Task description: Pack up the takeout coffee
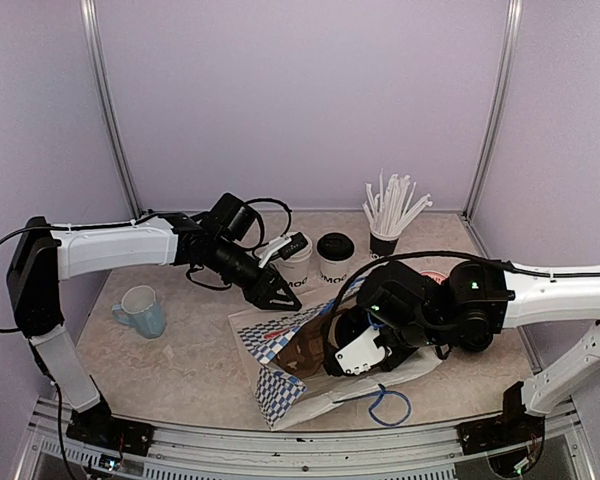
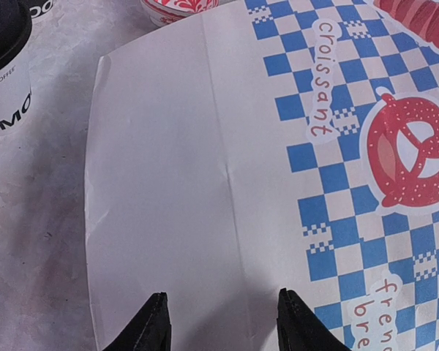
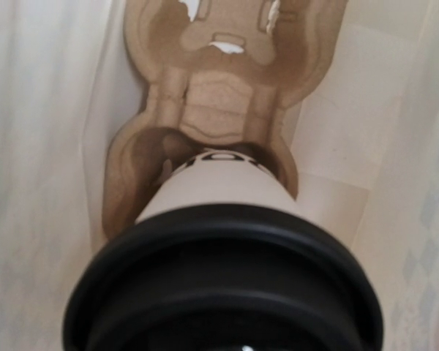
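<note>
- Takeout cup with black lid [image 3: 223,248]: fills the near part of the right wrist view, lid toward the lens. Its white body runs away into the paper bag [image 1: 280,390], and its base meets a pocket of the cardboard carrier [image 3: 227,95] lying inside.
- Right gripper [image 1: 350,350]: reached into the bag's mouth from the right. The fingers are hidden behind the lid. The cup hangs tilted, in line with the wrist, so the pincer is judged to be clamped on it.
- Left gripper [image 2: 227,325]: jaws stand apart with nothing between them. The tips are over the plain white part of the bag at its far-left corner. Whether they touch the paper cannot be told.
- Progress: one cup is at the carrier, judged not yet released, and its seating is unconfirmed.
- Left to pack: two more "MOOD" cups stand on the table [image 1: 180,370] just beyond the bag's far edge. One is a lidded cup [image 1: 335,258]. The second cup [image 1: 298,268] is just left of it, its top partly masked by the left arm.
- Surroundings: a light-blue mug [image 1: 142,310] at the left, well apart from the bag. A cup of white straws [image 1: 385,240] at the far right, near the lidded cup. A blue loop [image 1: 388,405] on the table by the bag's near edge.
- Obstructions:
  - The slack bag walls close in on both sides of the held cup.
  - The right arm fills the mouth.
  - The left arm lies just in front of the waiting cups.
  - The straws stand close enough to be knocked in a reach.
</note>
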`<state>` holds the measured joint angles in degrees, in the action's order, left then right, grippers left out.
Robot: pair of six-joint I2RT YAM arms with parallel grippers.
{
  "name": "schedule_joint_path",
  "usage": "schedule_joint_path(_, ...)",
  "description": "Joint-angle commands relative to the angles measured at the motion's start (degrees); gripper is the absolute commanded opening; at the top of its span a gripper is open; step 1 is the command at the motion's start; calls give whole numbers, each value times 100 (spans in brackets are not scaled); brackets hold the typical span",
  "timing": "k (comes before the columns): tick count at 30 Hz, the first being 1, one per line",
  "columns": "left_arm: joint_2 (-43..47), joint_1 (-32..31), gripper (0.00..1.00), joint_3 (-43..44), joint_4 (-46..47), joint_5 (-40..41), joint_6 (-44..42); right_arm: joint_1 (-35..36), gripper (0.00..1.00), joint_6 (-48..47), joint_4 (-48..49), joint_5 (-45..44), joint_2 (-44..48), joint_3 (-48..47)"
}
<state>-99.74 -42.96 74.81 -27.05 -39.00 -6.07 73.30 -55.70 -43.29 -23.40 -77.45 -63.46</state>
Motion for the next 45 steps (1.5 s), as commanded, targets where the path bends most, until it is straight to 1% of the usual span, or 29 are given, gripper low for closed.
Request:
schedule_joint_path(1, 70, -19, 50, -72, 74, -21, -91, -65, 46, -76, 199, -51, 4, 106)
schedule_joint_path(17, -51, 68, 49, -45, 93, -25, -79, -335, 46, -194, 472, -15, -171, 293)
schedule_joint_path(29, -98, 121, 50, -48, 105, -52, -70, -559, 46, -308, 645, 224, -344, 293)
schedule_joint_path(33, -127, 147, 49, -52, 112, -67, -70, -616, 46, -290, 450, 401, -401, 116)
schedule_joint_path(37, -149, 180, 50, -53, 141, -108, -55, -712, 46, -56, 107, 565, -596, -225)
schedule_joint_path(45, -355, 193, 50, -1, 108, -468, -42, -773, 46, 138, -527, 1015, -834, -709)
